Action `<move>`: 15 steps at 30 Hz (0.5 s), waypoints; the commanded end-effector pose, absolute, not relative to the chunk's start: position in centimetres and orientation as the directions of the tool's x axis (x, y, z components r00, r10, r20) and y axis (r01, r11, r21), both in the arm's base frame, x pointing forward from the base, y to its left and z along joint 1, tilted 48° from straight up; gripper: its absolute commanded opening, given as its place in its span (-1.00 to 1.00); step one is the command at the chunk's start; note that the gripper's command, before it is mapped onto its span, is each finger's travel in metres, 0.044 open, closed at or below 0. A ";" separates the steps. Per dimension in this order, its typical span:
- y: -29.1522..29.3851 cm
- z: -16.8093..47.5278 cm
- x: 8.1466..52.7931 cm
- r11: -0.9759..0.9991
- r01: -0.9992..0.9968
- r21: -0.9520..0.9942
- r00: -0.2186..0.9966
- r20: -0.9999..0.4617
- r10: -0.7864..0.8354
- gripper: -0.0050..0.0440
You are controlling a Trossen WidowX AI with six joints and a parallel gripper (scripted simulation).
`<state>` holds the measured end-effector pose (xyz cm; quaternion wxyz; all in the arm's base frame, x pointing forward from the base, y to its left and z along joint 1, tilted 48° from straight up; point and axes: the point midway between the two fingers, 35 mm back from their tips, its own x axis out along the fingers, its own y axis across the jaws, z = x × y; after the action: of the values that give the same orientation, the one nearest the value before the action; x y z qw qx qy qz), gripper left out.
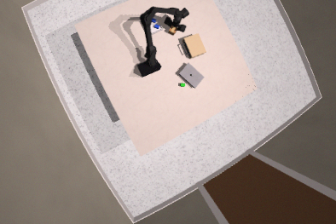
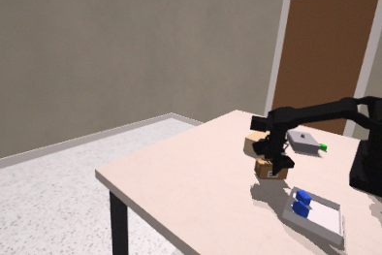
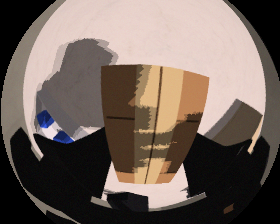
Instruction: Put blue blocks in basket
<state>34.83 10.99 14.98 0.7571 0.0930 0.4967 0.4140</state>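
Note:
My gripper (image 1: 174,26) (image 2: 272,162) (image 3: 148,126) is shut on a small brown carton (image 1: 172,31) (image 2: 264,171) (image 3: 160,100), with one finger on each side; whether it touches the table I cannot tell. The grey basket (image 2: 312,229) stands upright in front of the carton in the exterior view. Two blue blocks, one (image 1: 153,20) (image 2: 303,197) (image 3: 45,119) and another (image 1: 157,26) (image 2: 301,208) (image 3: 62,137), lie inside it at one end. A tan drawer unit (image 1: 194,45) (image 2: 250,143) (image 3: 235,122) looks shut. A grey box (image 1: 190,75) (image 2: 302,142) has its knobbed lid on. The insides of carton, drawer and box are hidden.
A green block (image 1: 182,84) (image 2: 323,146) lies beside the grey box. The drawer unit, with its handle facing the arm's base, stands between the grey box and the carton. The arm reaches over near the basket.

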 end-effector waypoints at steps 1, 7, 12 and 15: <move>10.5 15.7 34.9 0.638 -0.543 0.546 0.172 -0.671 0.721 -0.80; 8.6 17.5 34.4 0.638 -0.543 0.546 0.172 -0.671 0.721 -0.80; 6.7 19.3 33.9 0.638 -0.543 0.546 0.172 -0.671 0.721 -0.80; 5.3 20.7 33.6 0.638 -0.543 0.546 0.172 -0.671 0.721 -0.80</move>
<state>33.72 6.46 19.32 0.7574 0.0922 0.4959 0.4146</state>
